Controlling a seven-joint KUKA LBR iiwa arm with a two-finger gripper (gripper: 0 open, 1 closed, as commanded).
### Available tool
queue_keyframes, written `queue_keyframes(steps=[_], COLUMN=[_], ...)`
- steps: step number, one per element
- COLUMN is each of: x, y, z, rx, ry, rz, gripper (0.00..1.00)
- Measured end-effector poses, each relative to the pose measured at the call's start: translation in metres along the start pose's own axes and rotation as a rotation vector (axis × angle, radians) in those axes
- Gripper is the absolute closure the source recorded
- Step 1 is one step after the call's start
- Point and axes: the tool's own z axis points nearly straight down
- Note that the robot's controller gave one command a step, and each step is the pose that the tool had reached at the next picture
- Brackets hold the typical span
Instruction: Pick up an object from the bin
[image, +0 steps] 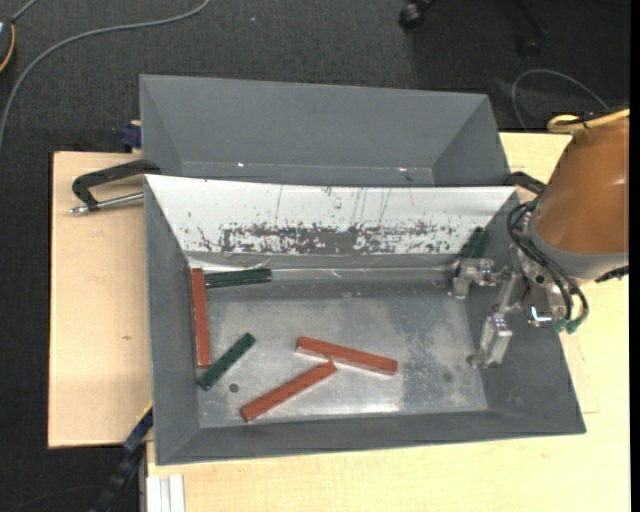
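You'll see the claw released and empty, low by the bin's right wall. The nearest thing, a red-brown bar, lies flat mid-floor of the bin, touching a second red bar.

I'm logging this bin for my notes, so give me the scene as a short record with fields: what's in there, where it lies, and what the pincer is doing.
bin: grey metal, a few loose bars on its floor
pincer: open, holding nothing, over bare floor at the right side
middle bar: red-brown, lying flat, nearest the pincer
lower bar: red-brown, its end touching the middle bar
left bar: red-brown, along the left wall
back green bar: dark green, near the back wall
front green bar: dark green, lower left
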Motion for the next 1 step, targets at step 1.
queue_keyframes(steps=[1], x=[0.0149], y=[0.0717], z=[0.0924], rx=[-0.003], ry=[0.001], rz=[-0.120], gripper=[0.00])
